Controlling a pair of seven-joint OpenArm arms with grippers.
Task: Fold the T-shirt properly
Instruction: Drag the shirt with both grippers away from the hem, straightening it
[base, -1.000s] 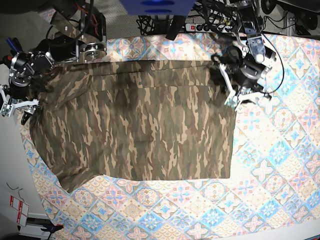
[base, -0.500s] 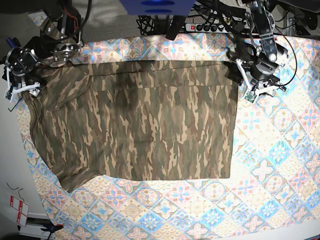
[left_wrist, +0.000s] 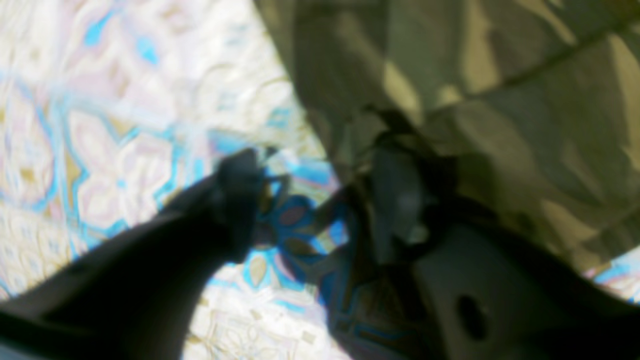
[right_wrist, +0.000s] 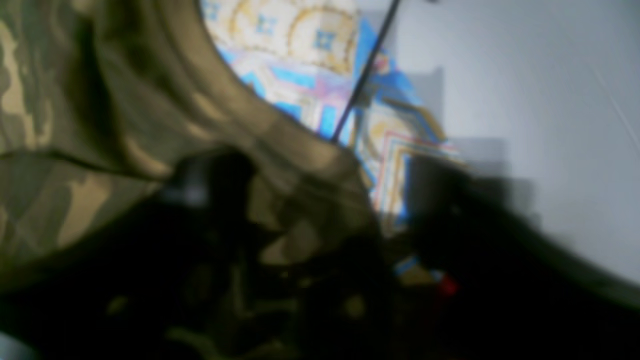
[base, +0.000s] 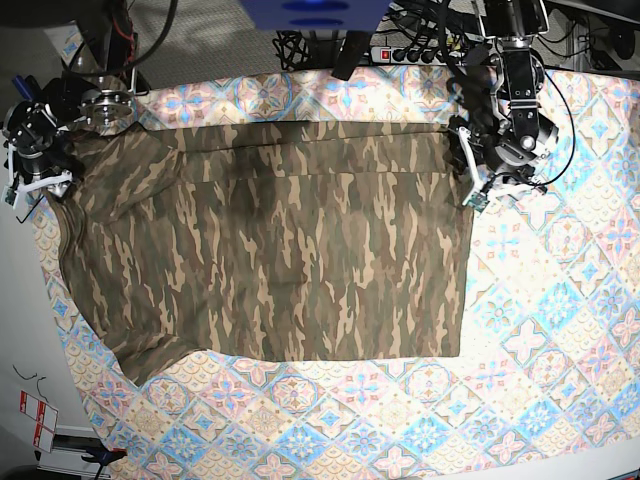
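The camouflage T-shirt (base: 290, 250) lies spread flat on the pastel tile-patterned cloth (base: 560, 330), with its sleeve end toward the base view's left. My left gripper (base: 478, 190) sits at the shirt's upper right edge. In its wrist view the left gripper (left_wrist: 315, 185) is open: one finger (left_wrist: 395, 200) is against the T-shirt (left_wrist: 500, 100) hem, and patterned cloth (left_wrist: 100, 150) shows in the gap. My right gripper (base: 35, 185) is at the shirt's upper left corner. The blurred right wrist view shows the right gripper (right_wrist: 325, 200) open, with a fold of the T-shirt (right_wrist: 75, 100) lying between the jaws.
A power strip with tangled cables (base: 420, 50) runs along the far edge, next to a blue object (base: 315, 12). The cloth's left border (right_wrist: 300, 50) ends at a bare grey surface (right_wrist: 525, 100). A red and white tag (base: 35, 420) lies at the near left.
Both grippers moved toward the far edge and down to the shirt's upper corners. The shirt itself has barely shifted.
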